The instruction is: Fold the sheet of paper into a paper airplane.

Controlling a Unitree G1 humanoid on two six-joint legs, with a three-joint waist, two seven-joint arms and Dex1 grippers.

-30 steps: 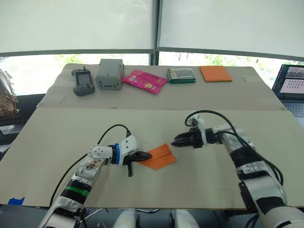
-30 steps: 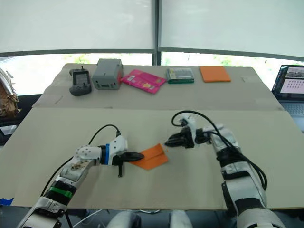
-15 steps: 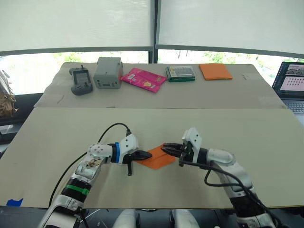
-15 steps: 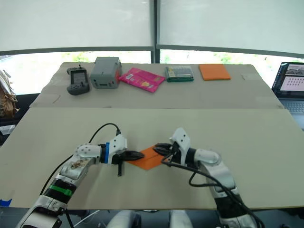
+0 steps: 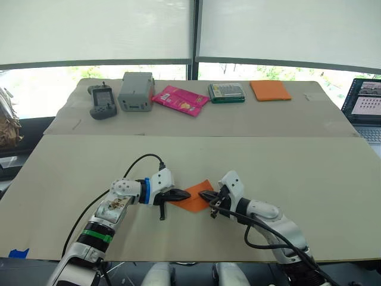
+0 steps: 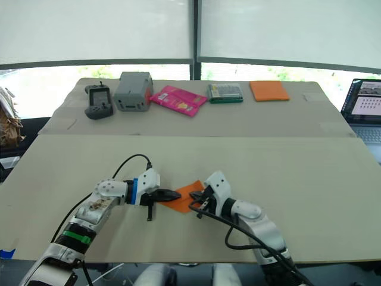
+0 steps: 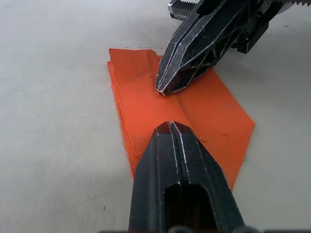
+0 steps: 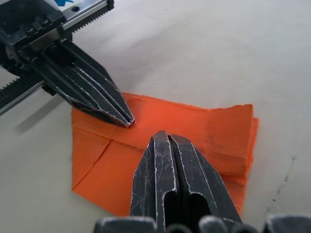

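The sheet of paper lies flat near the front of the cardboard-covered table. It is bright orange, folded into a small layered shape with creases. My left gripper is shut and its tip rests on the paper's left part. Opposite it, my right gripper is also shut, its tip pressing down on the paper's right part. The two tips face each other a short gap apart along the middle crease. Neither gripper has paper between its fingers.
On the far table stand a handheld device, a grey box, a pink packet, a green box and a smooth orange rectangle. A laptop sits at the far right. Blue tape marks the front left edge.
My right gripper has shut, swung in from the right and come down with its tip on the paper. The left gripper and the paper stay put.
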